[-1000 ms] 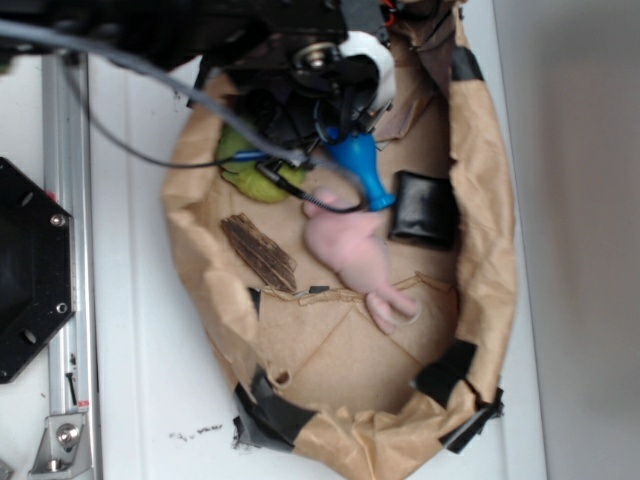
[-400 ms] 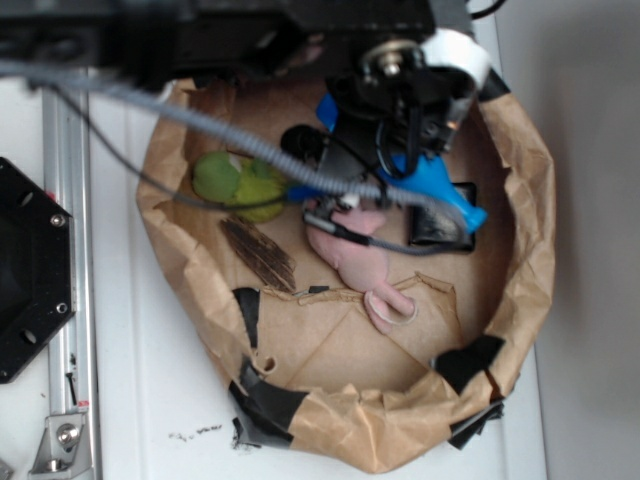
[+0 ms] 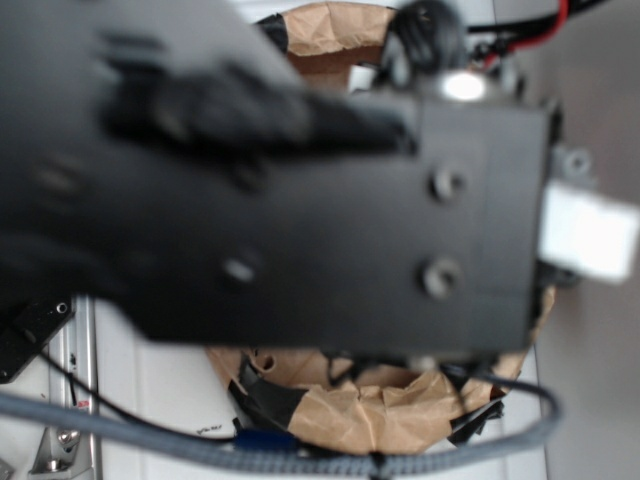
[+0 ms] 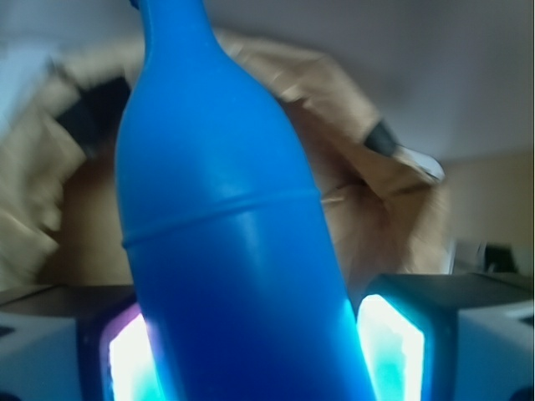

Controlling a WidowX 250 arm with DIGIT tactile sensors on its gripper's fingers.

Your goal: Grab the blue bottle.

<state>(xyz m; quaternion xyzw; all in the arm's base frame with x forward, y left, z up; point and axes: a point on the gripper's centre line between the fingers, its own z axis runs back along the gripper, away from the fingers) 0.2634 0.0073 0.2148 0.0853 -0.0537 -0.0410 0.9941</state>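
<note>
The blue bottle (image 4: 226, 242) fills the wrist view, its wide body set between the two fingers (image 4: 389, 342) of the tool (image 4: 251, 351) and its narrow neck pointing up and away from the camera. The tool is closed onto the bottle's body from both sides. Behind it is the crumpled brown paper wall (image 4: 368, 209) of the nest, patched with black tape (image 4: 380, 138). In the exterior view the blurred black arm (image 3: 300, 200) blocks nearly everything; only the paper rim (image 3: 400, 415) shows below it on the white surface (image 3: 150, 380).
</note>
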